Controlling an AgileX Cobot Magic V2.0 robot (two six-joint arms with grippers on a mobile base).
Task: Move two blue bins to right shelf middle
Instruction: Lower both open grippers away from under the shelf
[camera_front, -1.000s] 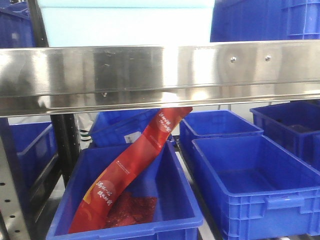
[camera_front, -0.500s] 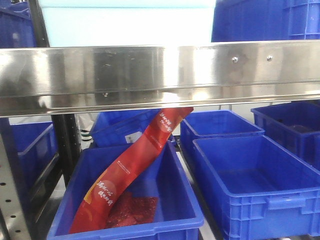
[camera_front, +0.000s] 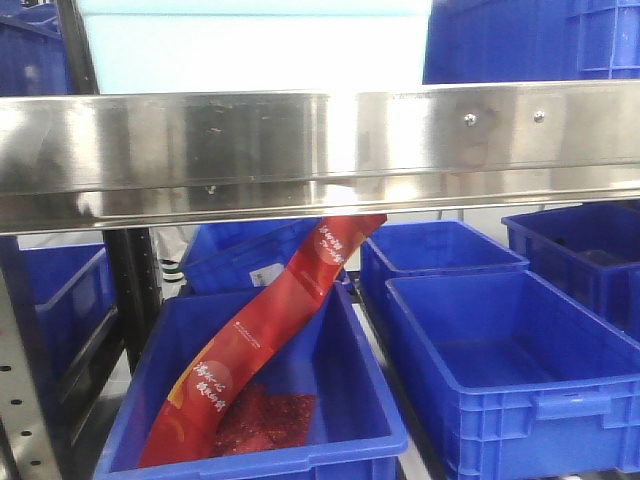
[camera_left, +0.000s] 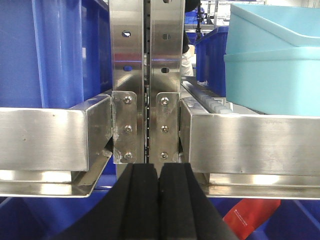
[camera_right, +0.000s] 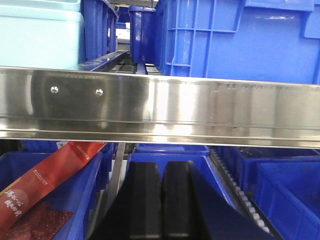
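Several blue bins stand on the lower shelf level in the front view: one at the left holding a red packet, an empty one at the right, another behind it. More blue bins sit on the level above the steel rail. Neither gripper shows in the front view. My left gripper is shut on nothing and faces the shelf uprights. My right gripper is shut and empty, below the rail, with a blue bin behind it.
A light cyan bin sits on the upper level, and in the left wrist view this cyan bin is at the right. A dark blue bin fills the left. A roller strip runs beside the bins.
The front view has shifted very slightly to one side since a second ago. The bins and the red packet stand as before.
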